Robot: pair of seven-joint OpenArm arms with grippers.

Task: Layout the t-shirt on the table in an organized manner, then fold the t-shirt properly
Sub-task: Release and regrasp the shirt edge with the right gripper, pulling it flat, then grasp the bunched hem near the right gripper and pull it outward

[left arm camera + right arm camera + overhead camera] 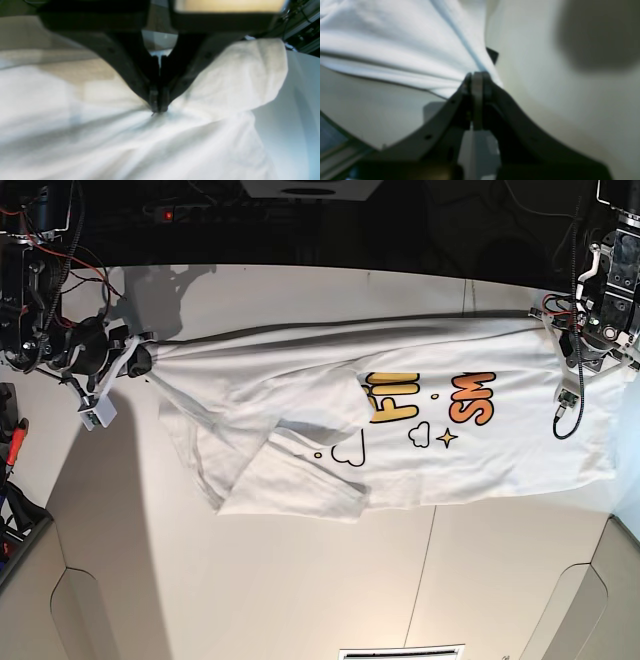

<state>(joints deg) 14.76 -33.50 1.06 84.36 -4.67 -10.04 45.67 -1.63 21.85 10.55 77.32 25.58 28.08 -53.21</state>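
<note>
The white t-shirt (pixel 380 430) with orange-and-yellow letters, clouds and a star lies stretched across the table (pixel 300 580) between my two arms. Its far edge is pulled taut; the lower left part is bunched and folded over. My left gripper (pixel 158 110) is shut on a pinch of the t-shirt (pixel 175 140) at the base view's right (pixel 578 350). My right gripper (pixel 477 75) is shut on the edge of the t-shirt (pixel 395 45), beside its small black tag (pixel 493 55), at the base view's left (pixel 140 360).
A thin dark seam (pixel 428 575) runs across the table below the shirt. Dark equipment and cables (pixel 30 300) stand at the table's far left and far right edge. The table's curved corner cut-outs (pixel 80 610) show at the front.
</note>
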